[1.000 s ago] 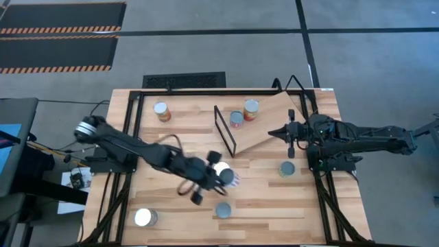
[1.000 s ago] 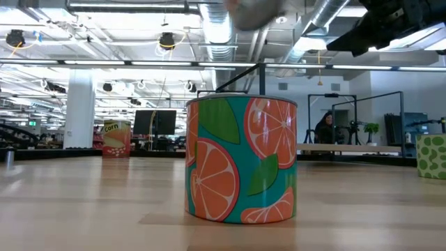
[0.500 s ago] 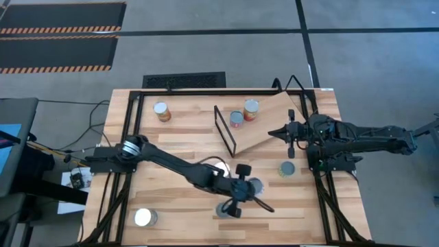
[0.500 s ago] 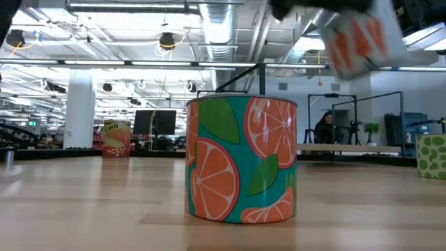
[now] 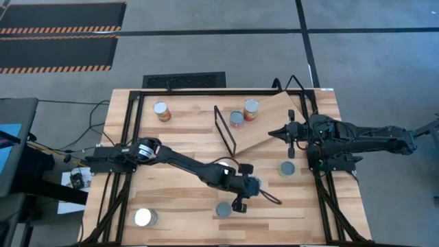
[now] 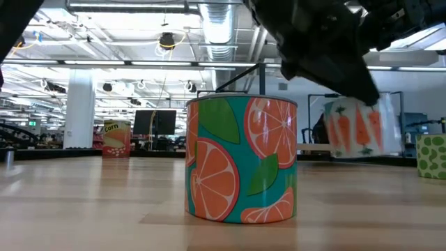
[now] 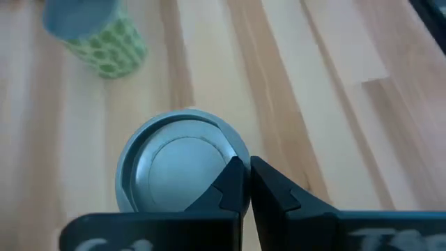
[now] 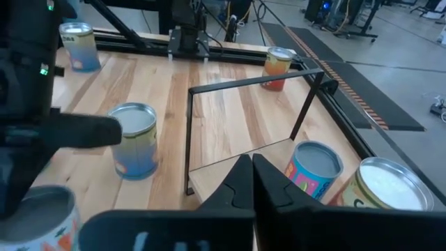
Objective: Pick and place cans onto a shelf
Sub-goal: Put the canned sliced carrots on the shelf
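Observation:
My left gripper (image 5: 251, 185) is shut on a grey-topped can with a carrot label (image 6: 355, 130), held over the table's middle, right of the orange-slice can (image 6: 241, 160). The carrot can also shows in the left wrist view (image 7: 174, 174). The shelf (image 5: 269, 118) is a tilted light-wood board with a black wire frame (image 5: 225, 130) at its left end. Two cans (image 5: 236, 119) (image 5: 251, 108) stand on it. My right gripper (image 5: 276, 132) is shut and empty, over the shelf's right part. My left gripper has its two fingers closed at the rim of the can's top (image 7: 227, 157), on one side of the lid. The fingers come from above, pointing down. The can hangs below them, about upright, its base clear of the table.
Loose cans stand on the table: a green dotted one (image 5: 287, 168) right of the held can, a grey-topped one (image 5: 223, 209) near the front edge, a white-topped one (image 5: 144, 217) at the front left, and a corn can (image 5: 162, 111) at the far left.
My left gripper has carried the carrot can toward the table's right edge, then come down with it. The can was high and tipped half a second ago. Now it hangs lower and about upright.

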Robot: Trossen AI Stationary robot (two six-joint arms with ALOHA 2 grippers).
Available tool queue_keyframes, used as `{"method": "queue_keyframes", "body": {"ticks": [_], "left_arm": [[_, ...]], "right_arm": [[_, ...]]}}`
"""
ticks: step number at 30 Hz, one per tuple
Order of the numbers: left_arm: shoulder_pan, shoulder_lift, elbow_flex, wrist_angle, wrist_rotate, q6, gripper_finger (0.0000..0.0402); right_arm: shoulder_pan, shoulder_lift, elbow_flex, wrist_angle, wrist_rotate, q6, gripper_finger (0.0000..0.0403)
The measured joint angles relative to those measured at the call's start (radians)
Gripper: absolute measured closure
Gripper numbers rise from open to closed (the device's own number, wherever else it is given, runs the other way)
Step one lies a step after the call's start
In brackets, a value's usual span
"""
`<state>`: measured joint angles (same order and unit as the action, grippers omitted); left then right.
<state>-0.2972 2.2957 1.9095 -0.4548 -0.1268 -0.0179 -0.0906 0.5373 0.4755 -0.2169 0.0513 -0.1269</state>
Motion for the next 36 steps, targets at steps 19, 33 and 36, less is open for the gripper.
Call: {"method": "queue_keyframes", "body": {"ticks": [19,33,36], "left_arm": [[0.02,-0.006,-0.002,-0.091,0.096,0.051,0.0338],[-0.019,-0.336,-0.147,-0.061,0.088,0.112,0.0397],[-0.026,-0.436,-0.312,0.076,0.088,0.088,0.0395]], "right_arm": [[0.034,0.0,0.0,-0.01,0.0,0.004,0.0397],[0.056,0.01,0.0,-0.01,-0.005,0.034,0.0385],[0.1,0.041,0.0,0.007,0.0,0.026,0.0396]]}}
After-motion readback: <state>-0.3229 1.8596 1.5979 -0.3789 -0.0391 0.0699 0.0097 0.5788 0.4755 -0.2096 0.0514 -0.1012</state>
